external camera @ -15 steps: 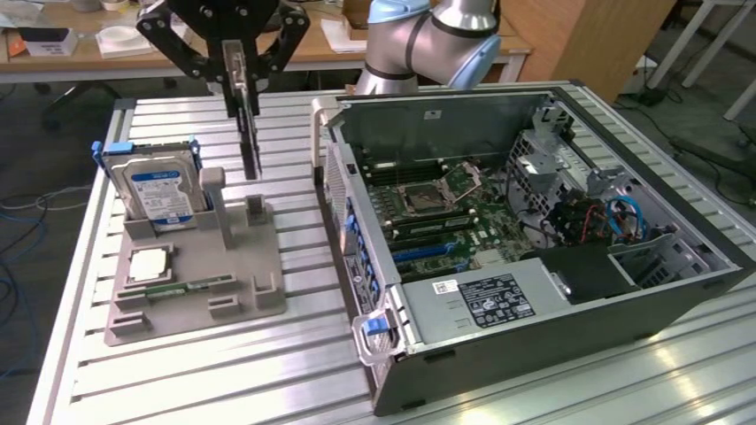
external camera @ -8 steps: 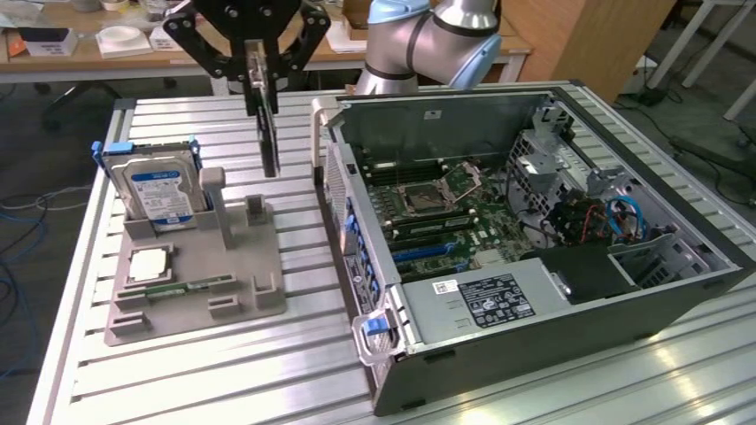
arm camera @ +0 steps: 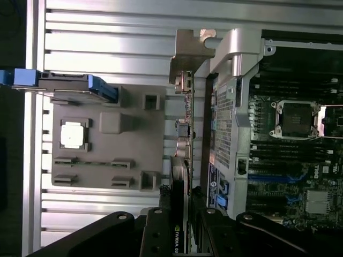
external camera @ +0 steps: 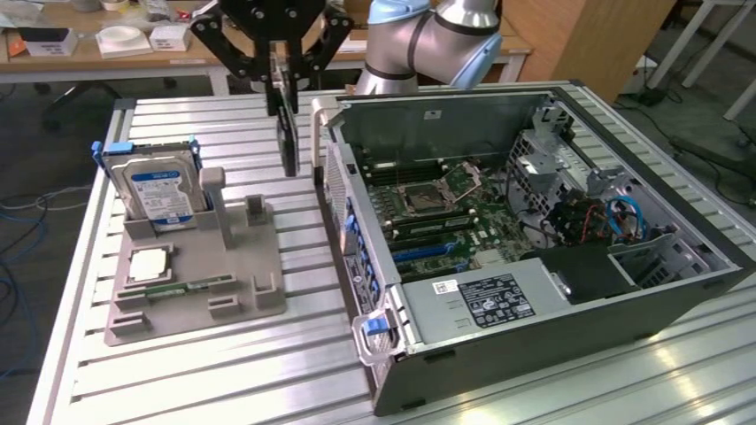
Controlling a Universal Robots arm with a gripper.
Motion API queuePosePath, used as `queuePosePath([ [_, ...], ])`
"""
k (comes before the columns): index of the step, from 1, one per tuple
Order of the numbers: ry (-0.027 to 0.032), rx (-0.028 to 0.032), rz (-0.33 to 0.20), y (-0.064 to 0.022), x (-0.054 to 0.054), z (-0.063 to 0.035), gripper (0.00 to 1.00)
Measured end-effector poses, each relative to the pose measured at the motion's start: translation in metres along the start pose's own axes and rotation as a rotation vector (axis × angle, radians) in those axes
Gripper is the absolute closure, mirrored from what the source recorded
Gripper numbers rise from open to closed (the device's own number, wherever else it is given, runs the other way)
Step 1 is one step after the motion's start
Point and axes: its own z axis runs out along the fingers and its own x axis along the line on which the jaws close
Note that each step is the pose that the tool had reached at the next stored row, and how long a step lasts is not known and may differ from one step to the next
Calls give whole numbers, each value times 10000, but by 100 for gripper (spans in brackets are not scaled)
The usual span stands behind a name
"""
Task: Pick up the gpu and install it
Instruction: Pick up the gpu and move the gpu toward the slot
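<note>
Counts: one black gripper (external camera: 281, 78), one gpu (external camera: 287, 142) (thin flat black card with a silver metal bracket (arm camera: 189, 49)), one grey plastic parts holder (external camera: 195, 292), and one open dark-grey computer case (external camera: 532, 292). All are on one slatted aluminium desk (external camera: 212, 381).

On the holder:
- one silver hard drive with a blue label (external camera: 151, 190), upright in a blue caddy
- one square silver processor chip (external camera: 148, 264), lying flat
- one narrow green memory stick (external camera: 189, 287), lying flat

The fingers (arm camera: 163, 230) are clenched on the gpu, one on each flat face. The card is in the air between the holder and the case, just beside the case's outer wall. Its long axis is about level and runs front to back along the case wall, bracket at the end away from the fingers. The thin edge faces the exterior camera and the flat faces run parallel to the case wall.

Exterior view gives me the card's position: the lower edge is over the desk slats, touching nothing I can see. It also gives the grey robot arm (external camera: 437, 35), the drive's label, and the green motherboard (external camera: 455, 221) with one processor socket (external camera: 423, 197).

Wrist view gives me the bracket's bent tab, the connectors along the card edge and a green logo by the fingers. It also shows a dark gap between card and case wall. At the bracket end I can't tell if they touch.
</note>
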Motion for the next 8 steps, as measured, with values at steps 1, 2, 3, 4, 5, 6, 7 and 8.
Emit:
queuePosePath([
  [1, 4, 0, 0, -5, -24, 0, 74],
  [2, 7, -1, 0, -10, -49, 0, 74],
  [3, 10, -2, 0, -14, -73, 0, 74],
  [4, 13, -3, 0, -19, -98, 0, 74],
  [5, 16, -5, 0, -23, -122, 1, 74],
  [6, 19, -5, 1, -27, -146, 0, 74],
  [7, 22, -6, 0, -32, -170, 0, 74],
  [8, 25, -7, 1, -36, -194, 1, 74],
])
